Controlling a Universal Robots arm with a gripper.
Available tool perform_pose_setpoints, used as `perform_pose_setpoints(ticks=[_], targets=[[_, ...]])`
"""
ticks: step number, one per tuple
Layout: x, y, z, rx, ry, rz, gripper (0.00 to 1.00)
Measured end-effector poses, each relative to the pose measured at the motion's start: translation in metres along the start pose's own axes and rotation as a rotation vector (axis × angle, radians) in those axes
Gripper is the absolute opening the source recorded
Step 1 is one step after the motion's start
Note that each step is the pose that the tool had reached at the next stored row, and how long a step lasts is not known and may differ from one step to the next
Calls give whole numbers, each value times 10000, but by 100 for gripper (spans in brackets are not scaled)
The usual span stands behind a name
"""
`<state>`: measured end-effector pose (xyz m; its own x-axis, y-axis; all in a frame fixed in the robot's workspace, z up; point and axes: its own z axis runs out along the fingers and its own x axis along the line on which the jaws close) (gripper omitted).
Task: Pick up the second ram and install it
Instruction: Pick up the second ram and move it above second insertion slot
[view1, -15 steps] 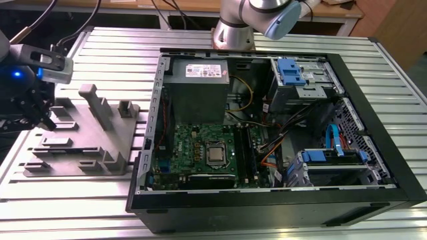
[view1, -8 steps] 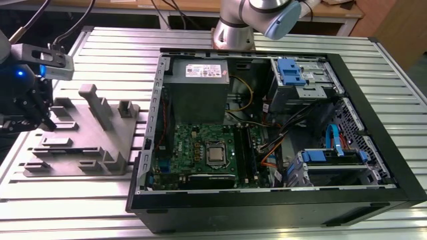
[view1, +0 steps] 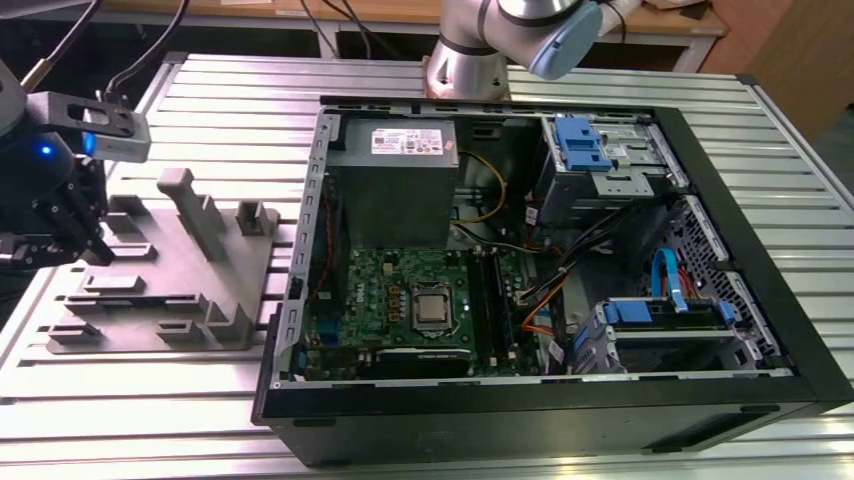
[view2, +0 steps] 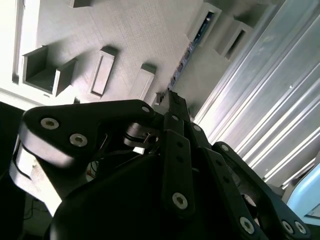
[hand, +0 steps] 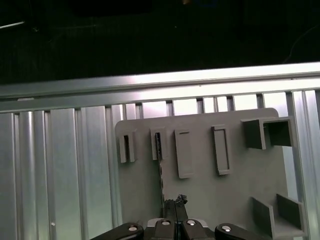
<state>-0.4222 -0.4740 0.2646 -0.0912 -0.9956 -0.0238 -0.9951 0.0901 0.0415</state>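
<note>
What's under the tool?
The grey fixture, on the ribbed table. A thin dark ram stands on edge on it, one end in a slot. The tool covers the ram's near end.

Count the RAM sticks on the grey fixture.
1: the second ram stands on edge in a narrow holder of the grey fixture, one end by the claw. Others may be hidden behind the fixture's uprights.
</note>
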Motion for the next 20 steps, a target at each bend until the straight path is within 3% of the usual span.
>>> perform_pose_setpoints(ticks=[20], targets=[[36,11,171,-12,21,-489,7]])
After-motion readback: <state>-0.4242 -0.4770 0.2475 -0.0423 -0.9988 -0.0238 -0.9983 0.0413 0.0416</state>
